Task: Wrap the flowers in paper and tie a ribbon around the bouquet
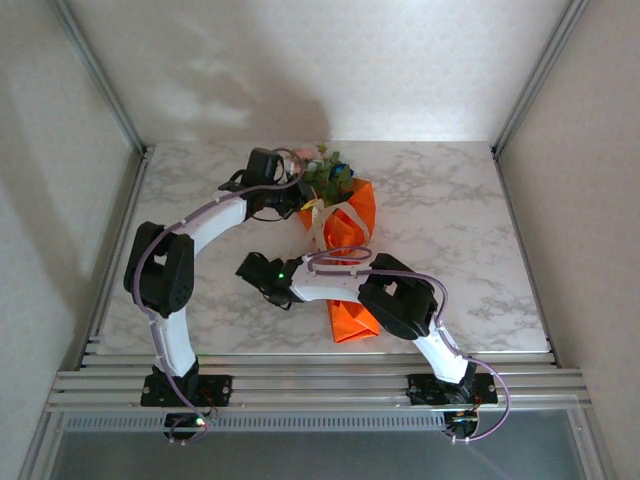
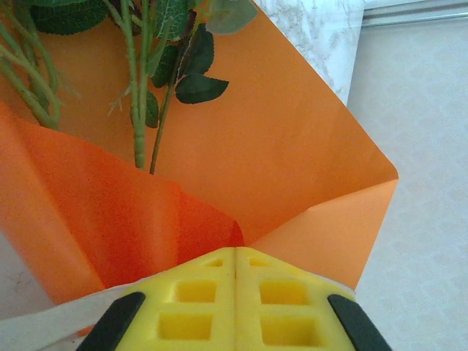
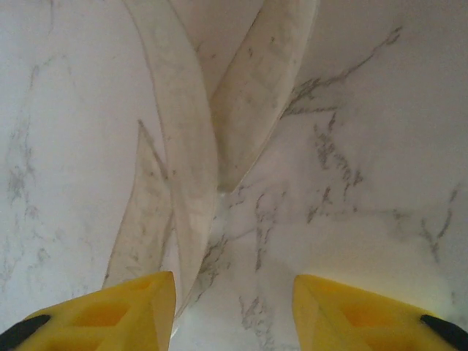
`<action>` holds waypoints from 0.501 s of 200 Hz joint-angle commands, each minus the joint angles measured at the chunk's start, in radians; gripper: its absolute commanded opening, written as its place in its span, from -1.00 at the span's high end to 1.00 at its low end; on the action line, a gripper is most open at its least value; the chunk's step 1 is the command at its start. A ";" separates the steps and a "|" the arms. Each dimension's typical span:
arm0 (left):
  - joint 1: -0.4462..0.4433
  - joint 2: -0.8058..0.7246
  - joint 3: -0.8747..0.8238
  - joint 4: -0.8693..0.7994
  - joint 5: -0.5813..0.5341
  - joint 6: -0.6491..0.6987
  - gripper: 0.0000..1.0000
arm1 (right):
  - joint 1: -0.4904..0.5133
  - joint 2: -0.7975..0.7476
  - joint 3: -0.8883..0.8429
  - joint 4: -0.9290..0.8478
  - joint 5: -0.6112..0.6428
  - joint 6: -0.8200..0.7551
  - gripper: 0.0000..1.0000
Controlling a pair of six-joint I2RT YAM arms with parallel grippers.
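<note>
**Left tool closed at the paper's fold, right tool open over the ribbon**

Your left tool (image 2: pixel 235 252) had its yellow fingers pressed together with no gap, right at the fold of the orange paper (image 2: pixel 292 146). A pale strip ran in under those fingers from the lower left. You could not tell whether it was pinched between them or merely passed beneath.

Your right tool (image 3: pixel 234 278) stood with its jaws apart, low over the marble surface (image 1: pixel 450 220). Loose lengths of the ribbon (image 3: pixel 183 146) lay crossed on the marble just ahead of it. One length ran down beside the left finger and nothing sat between the jaws.

In the overhead view, the bouquet lay on the surface between your two arms. The flowers (image 1: pixel 325 170) were at its far end and the paper's narrow end pointed toward the near edge, under your right arm. Green stems (image 2: pixel 135 110) and dark leaves (image 2: pixel 197 88) lay inside the open wrap.
</note>
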 commanded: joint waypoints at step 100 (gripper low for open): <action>0.026 0.015 0.050 -0.046 0.037 0.014 1.00 | -0.057 0.151 0.151 -0.136 -0.089 0.062 0.63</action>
